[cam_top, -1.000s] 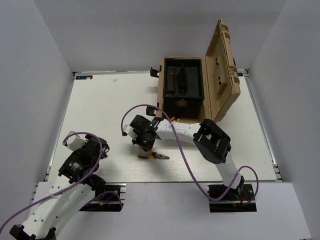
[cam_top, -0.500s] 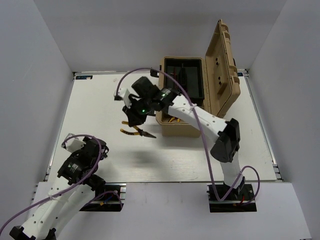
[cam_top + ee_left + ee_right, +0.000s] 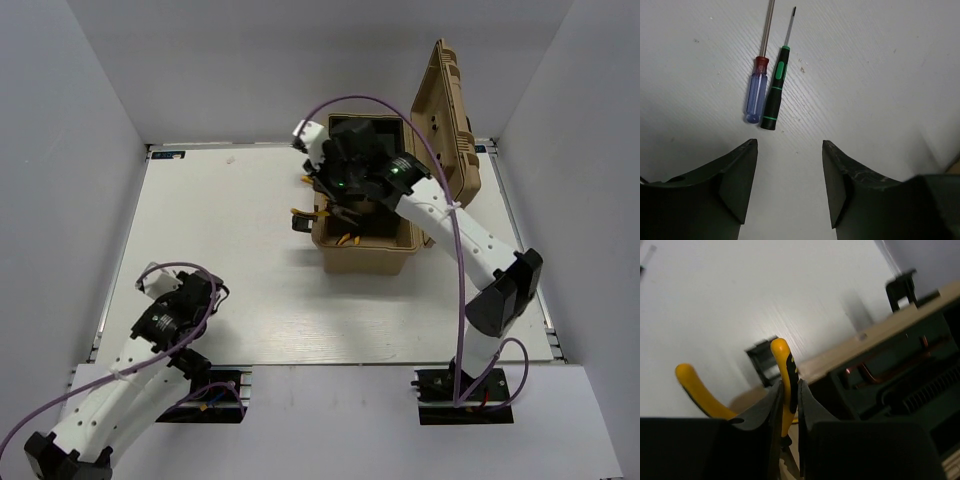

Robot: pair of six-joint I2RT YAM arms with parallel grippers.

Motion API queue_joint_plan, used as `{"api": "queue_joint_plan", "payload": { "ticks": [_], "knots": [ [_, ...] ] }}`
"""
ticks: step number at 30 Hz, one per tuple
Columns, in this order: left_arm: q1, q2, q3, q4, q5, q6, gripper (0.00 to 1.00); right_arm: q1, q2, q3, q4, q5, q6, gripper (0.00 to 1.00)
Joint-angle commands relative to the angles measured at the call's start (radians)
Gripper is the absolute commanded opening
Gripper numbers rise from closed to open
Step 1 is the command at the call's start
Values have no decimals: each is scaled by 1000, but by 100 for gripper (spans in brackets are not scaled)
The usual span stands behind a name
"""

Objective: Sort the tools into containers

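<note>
Right wrist: pliers [image 3: 783,360] between jaws

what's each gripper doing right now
left gripper: open, holding nothing
right gripper: closed on the yellow-handled pliers

Both arms on my feed have white link shells and black joint housings, left arm [image 3: 110,397] and right arm [image 3: 465,235] alike. A purple cable [image 3: 355,97] runs along each one from the black base mounts [image 3: 465,388]. Two green LEDs [image 3: 393,171] are lit near the right wrist. Left gripper fingers [image 3: 737,185] are dark, matte, wedge-shaped, with scuffed edges. Right gripper fingers [image 3: 815,415] are the same dark plastic.
</note>
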Motion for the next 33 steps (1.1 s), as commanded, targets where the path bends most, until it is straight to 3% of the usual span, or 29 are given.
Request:
{"api": "queue_joint_plan", "payload": {
  "ticks": [1, 9, 16, 18, 25, 26, 29, 30, 33],
  "knots": [
    [4, 58, -20, 97, 23, 26, 65, -108, -70, -165, 120, 8, -77, 0],
    [4, 198, -20, 186, 33, 81, 73, -205, -136, -340, 180, -149, -93, 0],
    [4, 282, -20, 195, 33, 81, 70, -229, -157, -393, 191, -175, -74, 47],
    [4, 291, -20, 195, 23, 81, 69, -236, -174, -387, 188, -193, -67, 49],
    [4, 330, -9, 175, -10, 81, 51, -245, -220, -331, 127, -232, 5, 46],
    [13, 348, 0, 175, -33, 81, 48, -248, -235, -331, 119, -261, 27, 34],
    [24, 402, 20, 184, -70, 90, 47, -254, -262, -351, 105, -317, 70, 8],
    [24, 452, 47, 184, -70, 99, 47, -257, -275, -382, 105, -330, 82, 4],
    [49, 540, 81, 194, -82, 122, 47, -260, -320, -428, 111, -364, 87, 4]
  ]
}}
